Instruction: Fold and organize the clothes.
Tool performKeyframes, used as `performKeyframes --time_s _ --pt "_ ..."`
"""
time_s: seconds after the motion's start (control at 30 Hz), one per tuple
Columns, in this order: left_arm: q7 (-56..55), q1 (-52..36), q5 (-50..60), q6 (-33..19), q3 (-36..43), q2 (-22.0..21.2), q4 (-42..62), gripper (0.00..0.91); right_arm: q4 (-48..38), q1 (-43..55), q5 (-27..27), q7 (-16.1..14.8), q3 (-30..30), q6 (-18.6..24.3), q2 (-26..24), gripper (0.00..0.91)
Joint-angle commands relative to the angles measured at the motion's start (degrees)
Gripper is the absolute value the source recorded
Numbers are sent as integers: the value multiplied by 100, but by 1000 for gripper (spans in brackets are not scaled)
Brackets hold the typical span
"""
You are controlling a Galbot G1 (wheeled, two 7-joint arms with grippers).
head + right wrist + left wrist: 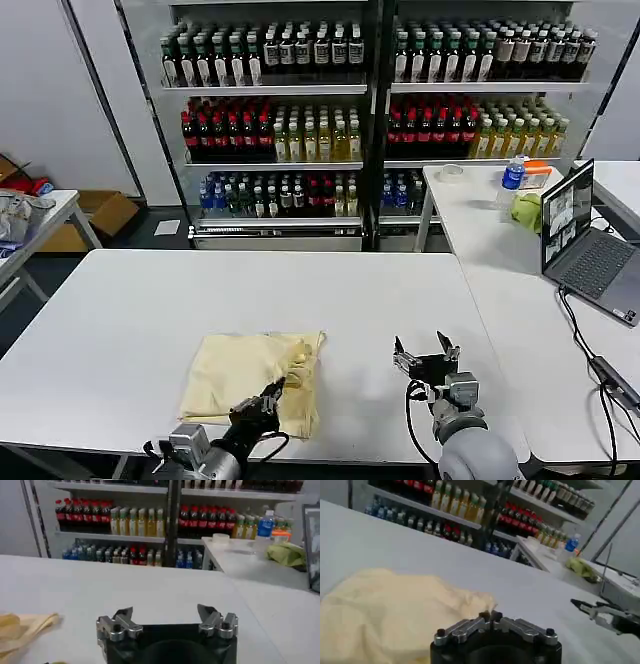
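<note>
Left tool [272, 392] is sitting clenched on the shirt's [240, 372] near edge; right tool [427, 357] is hovering released over bare worktop [130, 300]

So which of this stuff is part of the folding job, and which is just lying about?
Part of the job:
- cream-yellow garment on the white table
- left gripper, shut, over the garment's near edge
- right gripper, open, beside it over bare table

Lying about:
- laptop
- blue-capped bottle
- green cloth
- tape roll
- drink shelves

bottle labels [300, 50] too small, laptop [590, 240] edge-cropped
</note>
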Motion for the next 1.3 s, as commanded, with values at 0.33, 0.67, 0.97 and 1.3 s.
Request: performKeyframes --time_s 0.33,0.67,0.97,1.3 --pt "654 162 370 -33 410 -210 -7 907 -71 72 7 -23 -33 17 16 907" --pt "301 279 -166 126 -1478 143 -317 907 -101 118 57 -35 -17 32 -6 907" --pt "41 228 -1851 491 -3089 697 228 907 -108 101 87 -45 18 53 -29 907" --pt "-33 -214 -2801 563 -3233 738 1366 907 -39 45 84 -43 44 56 -43 907"
